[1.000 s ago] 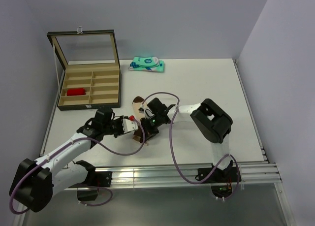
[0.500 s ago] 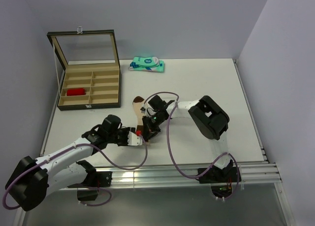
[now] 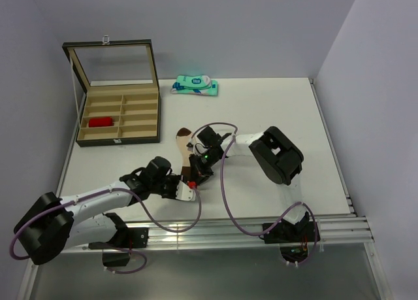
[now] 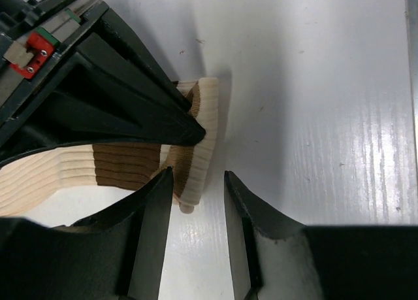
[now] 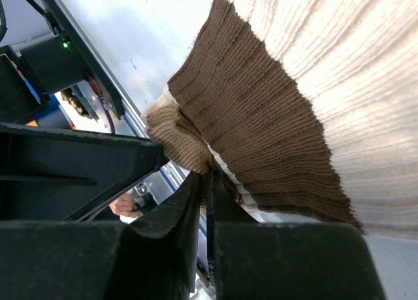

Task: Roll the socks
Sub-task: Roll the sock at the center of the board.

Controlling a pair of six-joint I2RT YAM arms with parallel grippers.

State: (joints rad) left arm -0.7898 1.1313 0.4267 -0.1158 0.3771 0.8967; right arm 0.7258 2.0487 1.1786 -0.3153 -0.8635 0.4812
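The beige sock [image 3: 181, 144] lies lengthwise on the white table, brown toe at the far end. My right gripper [image 3: 196, 174] is shut on its near cuff end, pinching the brown band [image 5: 261, 110] between its fingertips [image 5: 196, 189]. In the left wrist view the cream cuff [image 4: 204, 127] curls up under the right gripper [image 4: 191, 133]. My left gripper [image 4: 196, 182] stands open on the table just in front of that cuff, whose tip hangs beside its left finger [image 4: 155, 208]. The red sock [image 3: 100, 122] lies in a compartment of the box.
An open divided box [image 3: 117, 140] with a raised glass lid stands at the back left. A teal-and-white packet [image 3: 194, 85] lies at the far edge. The metal rails [image 3: 248, 225] of the near table edge run in front of both grippers.
My left gripper has moved right and toward the near edge, up to the sock's cuff end, and its jaws have opened wider. The right gripper has barely moved, still holding the sock.
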